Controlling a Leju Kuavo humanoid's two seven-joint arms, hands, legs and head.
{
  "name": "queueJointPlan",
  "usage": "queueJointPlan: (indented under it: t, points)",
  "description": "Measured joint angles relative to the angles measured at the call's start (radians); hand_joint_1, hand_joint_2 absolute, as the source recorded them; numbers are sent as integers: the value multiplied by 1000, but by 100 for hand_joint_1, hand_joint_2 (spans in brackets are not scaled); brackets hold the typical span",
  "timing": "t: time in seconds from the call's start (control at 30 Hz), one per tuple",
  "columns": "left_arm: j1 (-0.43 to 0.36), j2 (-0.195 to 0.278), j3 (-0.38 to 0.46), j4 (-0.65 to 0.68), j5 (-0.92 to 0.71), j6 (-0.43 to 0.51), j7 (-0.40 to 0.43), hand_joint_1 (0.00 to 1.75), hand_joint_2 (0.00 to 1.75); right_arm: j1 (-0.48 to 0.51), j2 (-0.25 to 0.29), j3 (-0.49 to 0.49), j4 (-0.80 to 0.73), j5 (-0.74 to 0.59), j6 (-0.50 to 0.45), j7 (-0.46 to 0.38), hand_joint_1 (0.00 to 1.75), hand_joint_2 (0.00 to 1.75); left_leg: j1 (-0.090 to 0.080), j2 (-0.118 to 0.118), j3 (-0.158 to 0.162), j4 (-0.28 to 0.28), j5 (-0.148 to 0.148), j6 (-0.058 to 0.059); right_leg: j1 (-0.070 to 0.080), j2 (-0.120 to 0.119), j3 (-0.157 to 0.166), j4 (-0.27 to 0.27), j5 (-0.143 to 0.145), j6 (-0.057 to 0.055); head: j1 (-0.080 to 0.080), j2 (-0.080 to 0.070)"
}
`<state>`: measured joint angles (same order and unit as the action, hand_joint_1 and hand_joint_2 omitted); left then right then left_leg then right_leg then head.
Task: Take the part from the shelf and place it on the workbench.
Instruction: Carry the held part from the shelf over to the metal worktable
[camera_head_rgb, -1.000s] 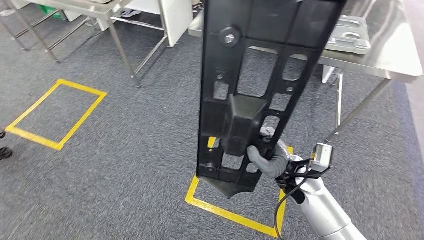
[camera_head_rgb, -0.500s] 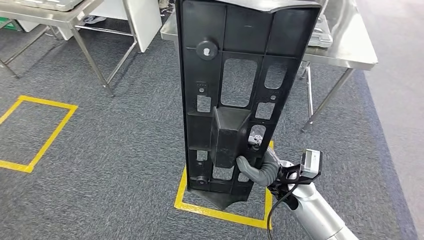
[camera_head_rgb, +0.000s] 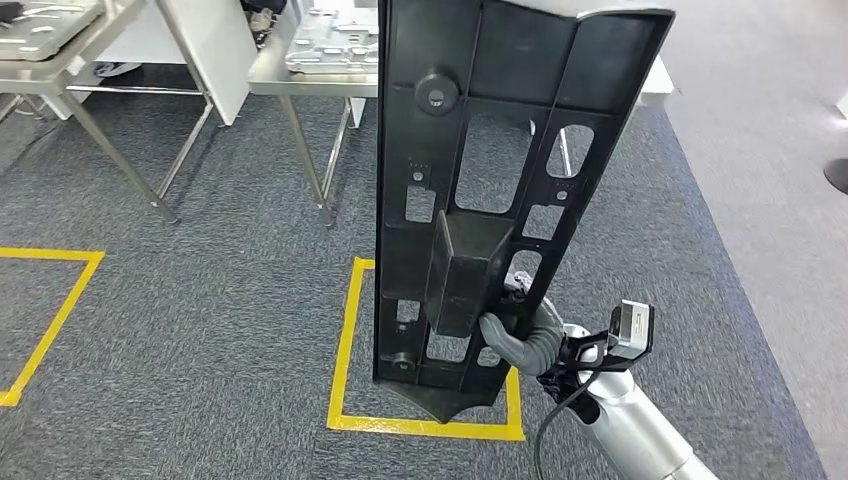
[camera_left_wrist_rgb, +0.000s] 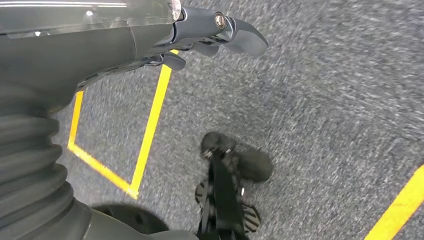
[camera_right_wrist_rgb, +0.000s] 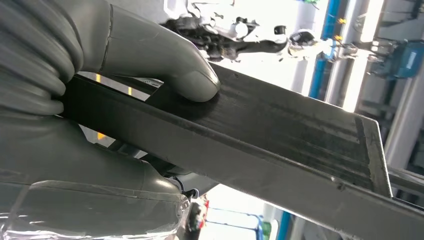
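Upright above a yellow floor square, black part gripped near its lower edge by right hand; left hand hanging empty, fingers loosely apart, over carpet

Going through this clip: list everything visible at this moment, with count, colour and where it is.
black part: one, black plastic panel with cut-outs, held upright in front of the head camera by its lower edge.
workbench: one, steel, behind the part, carrying a grey moulded tray.
second table: one, steel, far left, grey items on top.
white board: one, leaning between the two tables.
yellow floor squares: two taped outlines on grey carpet, one below the part, one at the left edge.
right hand: grey, grips the part's lower right edge; silver arm below it.
left hand: grey, hanging over the carpet, holding nothing, fingers apart.
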<state>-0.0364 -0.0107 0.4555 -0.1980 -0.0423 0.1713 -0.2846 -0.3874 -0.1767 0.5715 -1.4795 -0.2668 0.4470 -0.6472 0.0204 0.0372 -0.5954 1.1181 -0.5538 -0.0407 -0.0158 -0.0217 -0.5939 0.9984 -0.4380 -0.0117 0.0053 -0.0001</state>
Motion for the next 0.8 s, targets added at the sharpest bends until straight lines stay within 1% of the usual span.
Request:
queueJointPlan:
  t: [0.03, 0.07, 0.1, 0.13, 0.17, 0.2, 0.23, 0.27, 0.3, 0.37, 0.4, 0.43, 0.47, 0.5, 0.57, 0.6, 0.63, 0.67, 0.7, 0.73, 0.77, 0.8]
  points:
    - [2, 1, 0, 0, -1, -1, -3, 0, 175, 1, 0, 0, 1, 0, 0, -3, 175, 175, 1, -15, -35, 72, -33, -1, 1, 6, 0, 0, -1, -3, -2, 0]
    - [5, 2, 0, 0, -2, -1, -6, 0, 175, 3, 0, 0, 2, 0, 0, -5, 175, 175, 1, -23, -68, 137, -55, -2, 3, 12, 0, 0, -2, -5, -2, 0]
    - [7, 3, 0, 0, -3, -1, -8, 0, 175, 5, 0, 0, 2, 1, 0, -7, 175, 175, 1, -26, -90, 174, -60, -1, 5, 19, 2, 0, -3, -6, -3, 0]
    - [9, 4, 0, 0, -5, -1, -8, 0, 175, 6, 0, 0, 3, 2, -1, -9, 175, 175, 0, -27, -94, 172, -44, 0, 7, 25, 4, 1, -5, -6, -3, 0]
    - [10, 5, 0, 0, -7, -1, -9, 0, 175, 7, 0, 0, 4, 3, -1, -10, 175, 175, 0, -28, -79, 128, -9, 4, 8, 30, 8, 1, -7, -6, -3, 0]
    - [10, 6, 0, 0, -8, -1, -9, 0, 175, 7, 0, 0, 3, 3, -3, -11, 175, 175, 0, -29, -48, 56, 34, 8, 9, 35, 13, 2, -10, -4, -3, 0]
    - [9, 8, 0, 0, -10, -1, -10, 0, 175, 7, 1, 0, 3, 4, -4, -11, 175, 175, -2, -31, -17, -16, 65, 14, 11, 38, 16, 3, -13, -1, -3, 0]
    - [8, 10, 0, 0, -11, 0, -10, 0, 175, 7, 1, 0, 3, 4, -4, -12, 175, 175, -5, -33, 7, -71, 84, 20, 12, 41, 18, 3, -16, 4, -3, 0]
    - [7, 12, 0, 0, -12, 0, -11, 0, 175, 8, 2, 0, 3, 4, -5, -12, 175, 175, -8, -36, 20, -103, 90, 27, 12, 44, 18, 2, -17, 9, -3, 0]
    - [5, 14, 0, 0, -12, 0, -12, 0, 175, 9, 3, 0, 3, 4, -5, -12, 175, 175, -10, -37, 27, -119, 85, 39, 12, 46, 18, 6, -12, 23, -4, 0]
    - [6, 14, 0, 0, -12, 0, -12, 0, 175, 10, 3, -1, 3, 4, -5, -12, 175, 175, -9, -36, 32, -124, 86, 45, 10, 44, 19, 12, -13, 29, -4, 0]
    - [6, 15, 0, 0, -12, 0, -12, 0, 175, 10, 4, -1, 2, 4, -5, -12, 175, 175, -8, -36, 39, -128, 87, 51, 10, 40, 14, 30, -20, 34, -3, 0]
    - [5, 15, 0, 0, -13, -1, -12, 0, 175, 9, 4, -2, 2, 4, -5, -12, 175, 175, -7, -35, 45, -130, 87, 56, 8, 36, -1, 61, -38, 38, -2, 0]
    - [5, 15, 0, 0, -14, -2, -12, 0, 175, 10, 4, -2, 2, 4, -5, -12, 175, 175, -6, -35, 48, -132, 86, 60, 7, 33, -27, 112, -65, 41, -1, 0]
    - [4, 14, 0, 0, -16, -3, -12, 0, 175, 13, 4, -2, 3, 5, -5, -13, 175, 175, -7, -34, 51, -131, 82, 64, 4, 32, -101, 240, -118, 49, 0, 0]
    - [4, 14, 0, 0, -17, -3, -12, 0, 175, 16, 4, -2, 3, 7, -5, -13, 175, 175, -7, -34, 53, -131, 79, 63, 2, 31, -129, 281, -126, 54, 0, 0]
    - [5, 14, 0, 0, -18, -3, -12, 0, 175, 18, 4, -3, 3, 8, -5, -13, 175, 175, -7, -34, 57, -130, 75, 62, 0, 31, -141, 287, -116, 57, 0, 0]
    - [5, 14, 0, 0, -18, -4, -12, 0, 175, 19, 4, -3, 3, 11, -5, -13, 175, 175, -7, -34, 63, -130, 70, 61, -1, 29, -134, 254, -86, 58, 0, 0]
    - [6, 14, 0, 0, -19, -4, -12, 0, 175, 20, 4, -5, 3, 12, -5, -13, 175, 175, -7, -34, 70, -129, 64, 58, -2, 27, -111, 192, -42, 57, 0, 0]
    - [6, 13, 0, 0, -20, -4, -12, 0, 175, 20, 4, -6, 3, 14, -5, -13, 175, 175, -7, -34, 78, -129, 57, 53, -2, 23, -85, 125, -3, 52, 0, 0]
    - [5, 13, 0, 0, -20, -4, -12, 0, 175, 19, 4, -8, 3, 15, -5, -14, 175, 175, -8, -34, 83, -128, 51, 48, 1, 20, -63, 67, 15, 46, 0, 0]
    - [4, 13, 0, 0, -21, -4, -12, 0, 175, 19, 5, -10, 3, 16, -5, -14, 175, 175, -10, -33, 85, -127, 45, 42, 4, 17, -51, 32, 25, 38, 0, 0]
